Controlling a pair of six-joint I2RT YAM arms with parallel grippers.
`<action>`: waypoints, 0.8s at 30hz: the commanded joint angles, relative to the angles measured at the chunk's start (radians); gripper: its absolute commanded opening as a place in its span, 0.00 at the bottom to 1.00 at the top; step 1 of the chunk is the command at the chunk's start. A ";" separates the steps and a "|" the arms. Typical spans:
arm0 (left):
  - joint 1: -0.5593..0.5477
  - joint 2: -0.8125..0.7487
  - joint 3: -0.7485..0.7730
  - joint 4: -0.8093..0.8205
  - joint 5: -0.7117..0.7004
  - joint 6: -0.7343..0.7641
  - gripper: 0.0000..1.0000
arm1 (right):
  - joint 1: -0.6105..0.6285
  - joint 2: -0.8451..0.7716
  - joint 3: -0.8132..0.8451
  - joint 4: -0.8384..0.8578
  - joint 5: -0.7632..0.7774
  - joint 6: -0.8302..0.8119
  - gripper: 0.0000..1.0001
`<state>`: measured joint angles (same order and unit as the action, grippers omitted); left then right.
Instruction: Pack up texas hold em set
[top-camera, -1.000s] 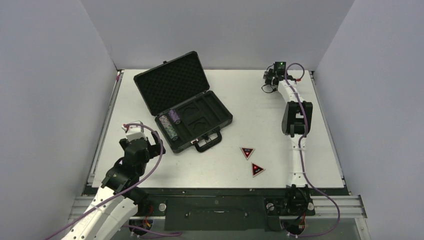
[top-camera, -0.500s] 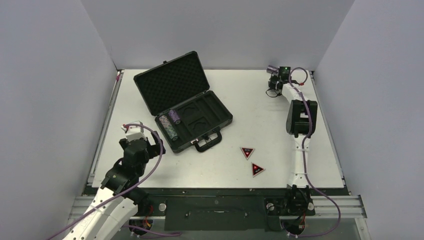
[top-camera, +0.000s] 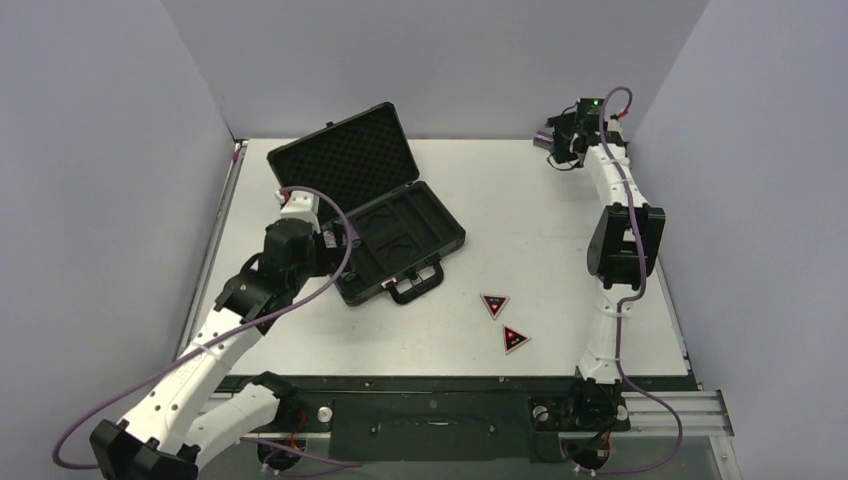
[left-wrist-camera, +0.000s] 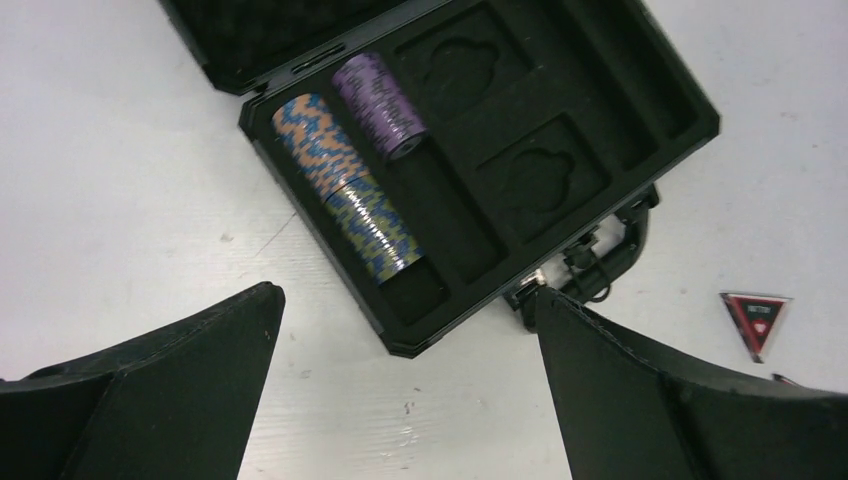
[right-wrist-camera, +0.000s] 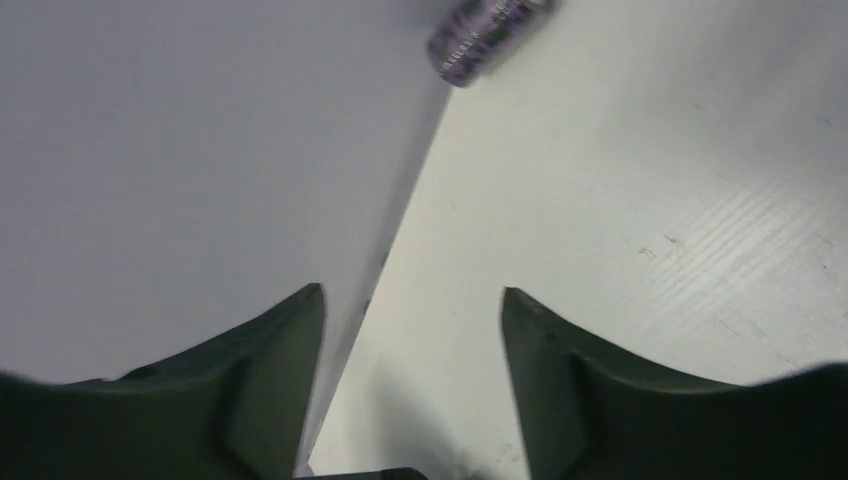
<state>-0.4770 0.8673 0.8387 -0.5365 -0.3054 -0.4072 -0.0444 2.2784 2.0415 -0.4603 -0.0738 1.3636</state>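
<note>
Flat white table top (top-camera: 560, 230), lightly scratched; plain grey panel walls (top-camera: 100, 150) standing on three sides of it; silver metal rail (top-camera: 690, 405) along its near edge.

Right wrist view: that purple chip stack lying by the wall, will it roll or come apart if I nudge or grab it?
The purple chip stack lies on its side on the smooth table, so a nudge would probably roll it. Its banded edge suggests separate chips, so a pinch across the middle might split it. Squeezing end to end seems safer.
</note>
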 joint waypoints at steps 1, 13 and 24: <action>-0.003 0.082 0.138 -0.078 0.098 -0.004 0.96 | 0.000 -0.018 0.196 -0.131 0.051 -0.346 0.69; -0.003 -0.090 0.023 -0.166 0.132 -0.079 0.96 | 0.031 0.085 0.311 -0.101 0.180 -0.857 0.83; -0.003 -0.142 0.015 -0.219 0.123 -0.093 0.96 | 0.090 0.202 0.375 0.104 0.350 -1.065 0.92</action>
<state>-0.4770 0.7326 0.8410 -0.7441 -0.1814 -0.4946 0.0242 2.4737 2.3398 -0.5156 0.1707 0.4152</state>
